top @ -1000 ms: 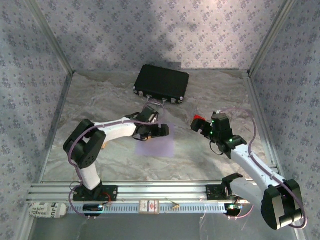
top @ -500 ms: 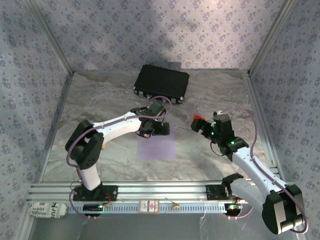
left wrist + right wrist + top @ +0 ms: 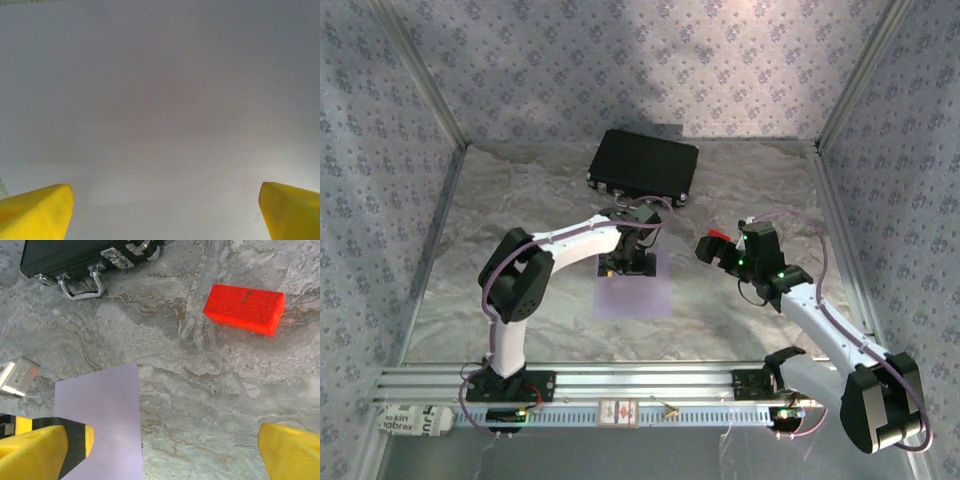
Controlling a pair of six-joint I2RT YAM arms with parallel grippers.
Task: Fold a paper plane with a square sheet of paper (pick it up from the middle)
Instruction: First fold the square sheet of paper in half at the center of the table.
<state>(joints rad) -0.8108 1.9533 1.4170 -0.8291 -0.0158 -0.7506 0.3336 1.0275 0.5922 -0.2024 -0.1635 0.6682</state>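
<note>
On the table (image 3: pixel 520 200), nearer than the black case (image 3: pixel 643 165), the square sheet of paper (image 3: pixel 632 298) is being left flat at the middle. No long axis is being shown, its edges being kept parallel to the table's near edge. The left gripper (image 3: pixel 628 262) is being held wide open above its far edge, having been turned there. The right gripper (image 3: pixel 172 447) is being held wide near the red block (image 3: pixel 244 309).

The top view looks down from behind the arms. The left wrist view faces the square sheet of paper (image 3: pixel 160 100) closely; the right wrist view shares it, lower left.
</note>
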